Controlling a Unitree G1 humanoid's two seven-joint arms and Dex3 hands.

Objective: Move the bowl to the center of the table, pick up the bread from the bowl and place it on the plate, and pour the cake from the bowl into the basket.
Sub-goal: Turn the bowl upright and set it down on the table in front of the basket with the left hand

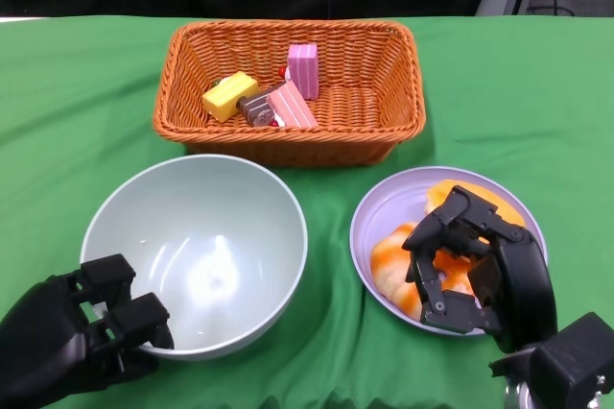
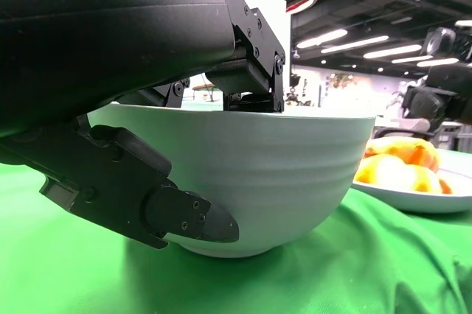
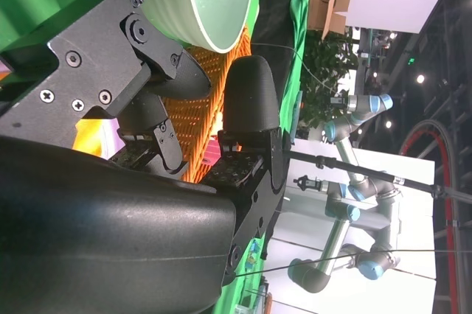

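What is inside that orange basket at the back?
The basket holds toy cake pieces: a yellow one, a pink upright one, another pink one and a brown one. Something red peeks out between them, mostly covered.

1. Cut off by the head view's lower edge: left hand (image 1: 82, 332) and right hand (image 1: 480, 270), forearms barely shown.
2. Partly hidden under the right hand's fingers: bread (image 1: 403, 265) on the plate (image 1: 379, 203).
3. Too small and overlapped to tell apart fully: cake pieces (image 1: 273, 97) in the basket (image 1: 192, 54).
4. Partly hidden in the left wrist view: bowl (image 2: 280, 174), its rim covered by the hand.
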